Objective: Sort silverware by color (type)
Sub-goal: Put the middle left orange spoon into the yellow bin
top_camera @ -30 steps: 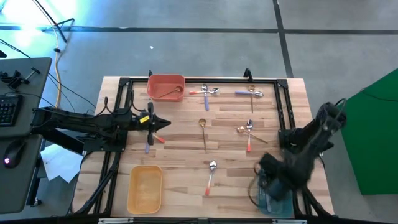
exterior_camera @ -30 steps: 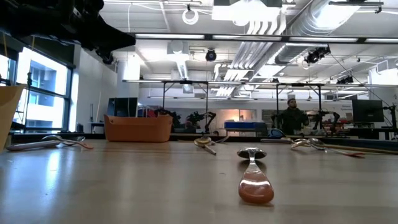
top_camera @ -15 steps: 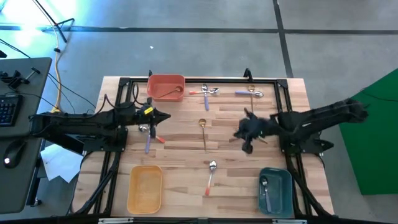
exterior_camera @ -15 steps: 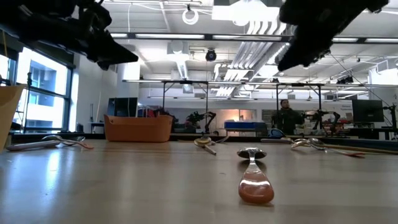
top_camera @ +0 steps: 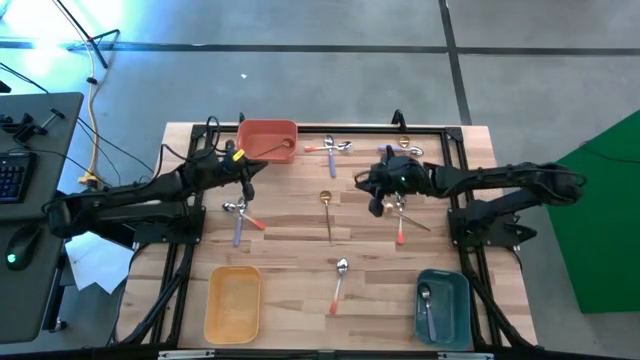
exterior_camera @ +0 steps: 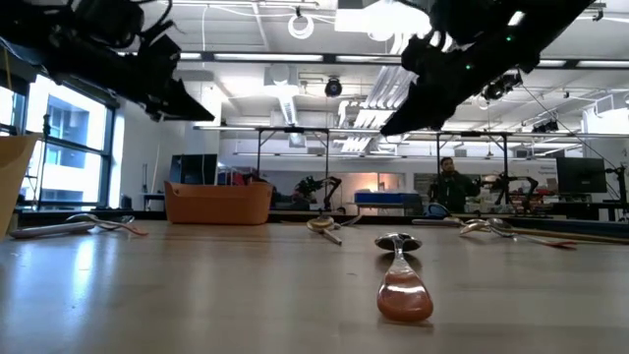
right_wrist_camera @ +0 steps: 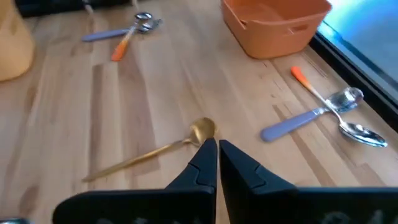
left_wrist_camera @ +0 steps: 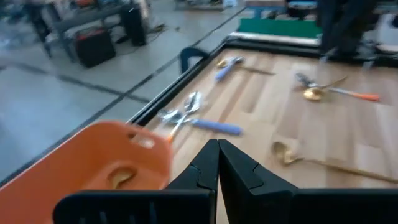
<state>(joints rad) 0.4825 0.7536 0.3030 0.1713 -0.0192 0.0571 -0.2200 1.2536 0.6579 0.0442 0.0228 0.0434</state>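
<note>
Thin spoons lie scattered on the wooden table. They include a gold spoon (top_camera: 327,212) at the centre, a purple and orange pair (top_camera: 335,148) near the far edge, another pair (top_camera: 238,218) on the left, and an orange-handled spoon (top_camera: 338,283) nearer. One gold spoon (top_camera: 277,150) lies in the red bin (top_camera: 250,135), and one spoon (top_camera: 427,304) lies in the teal bin (top_camera: 455,285). My left gripper (top_camera: 247,166) hovers shut beside the red bin's near left corner. My right gripper (top_camera: 368,181) hovers shut between the centre gold spoon and the far right spoons. Neither holds anything (left_wrist_camera: 217,167) (right_wrist_camera: 217,160).
A yellow bin (top_camera: 233,303) stands at the near left. More spoons lie at the far right (top_camera: 405,149) and right of centre (top_camera: 398,215). A black frame (top_camera: 455,170) borders the working area. A person (exterior_camera: 454,185) stands in the room far behind.
My right gripper has moved away from the teal bin at the near right and swung toward the far edge and the centre, above the table; a spoon now shows in that bin. My left gripper has moved toward the far edge, nearer the red bin.
</note>
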